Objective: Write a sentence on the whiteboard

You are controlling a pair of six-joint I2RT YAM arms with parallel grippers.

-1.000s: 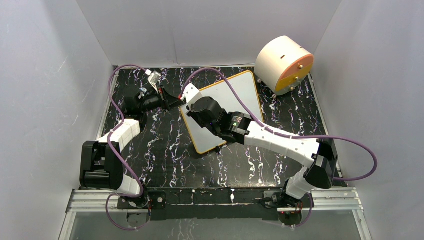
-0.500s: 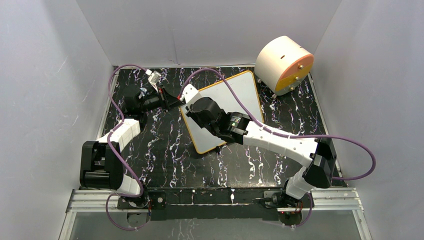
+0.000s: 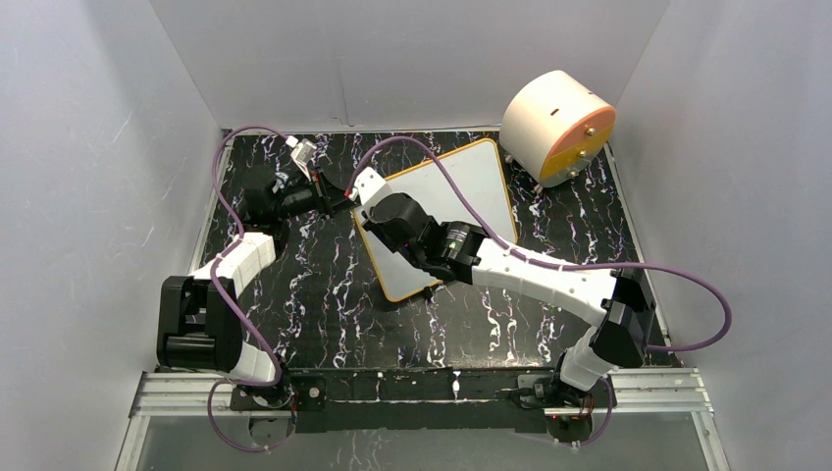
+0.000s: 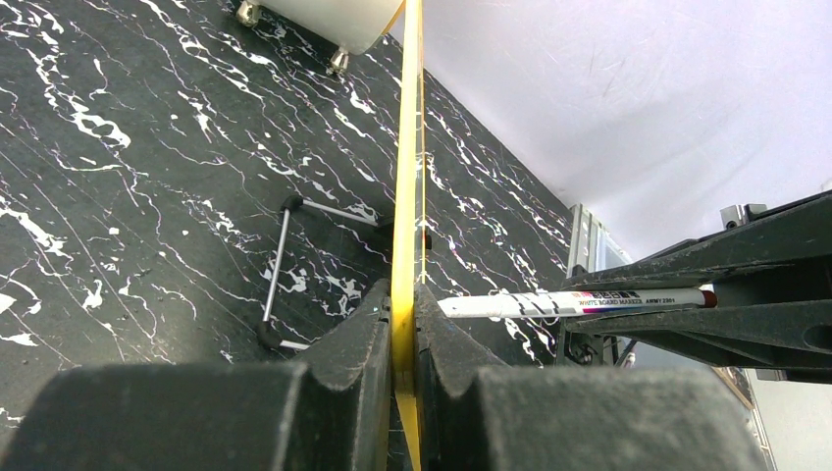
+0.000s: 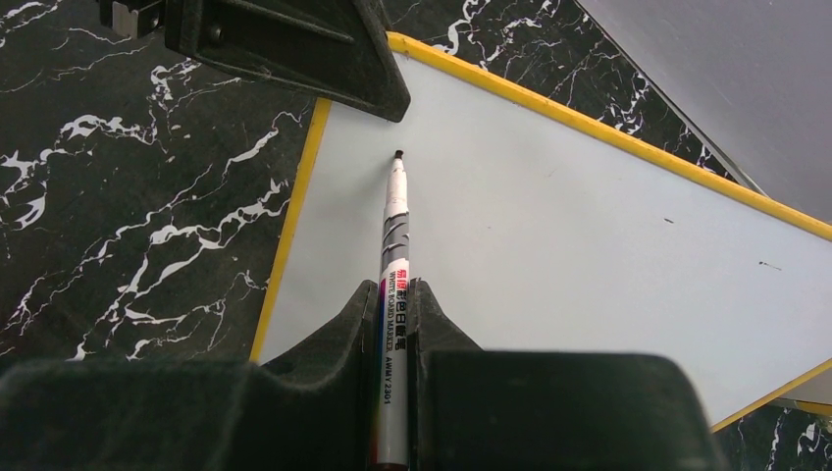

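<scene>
The whiteboard (image 3: 481, 177), white with a yellow frame, is held at an angle above the black marbled table. My left gripper (image 3: 345, 201) is shut on its left edge; in the left wrist view the yellow frame (image 4: 405, 147) runs straight between the closed jaws of the left gripper (image 4: 403, 299). My right gripper (image 5: 394, 294) is shut on a white-barrelled marker (image 5: 395, 226), whose dark tip sits at the board (image 5: 569, 216) near that clamped corner. I cannot tell whether the tip touches. The sentence is not in view; the visible board face is blank but for tiny specks.
A round peach-and-orange drum (image 3: 557, 126) on small feet stands at the back right, close to the board's far corner. A thin wire stand (image 4: 294, 250) rests on the table behind the board. Grey walls enclose the table on three sides. Purple cables loop over both arms.
The right arm has shifted slightly left. The left arm and the board have not moved.
</scene>
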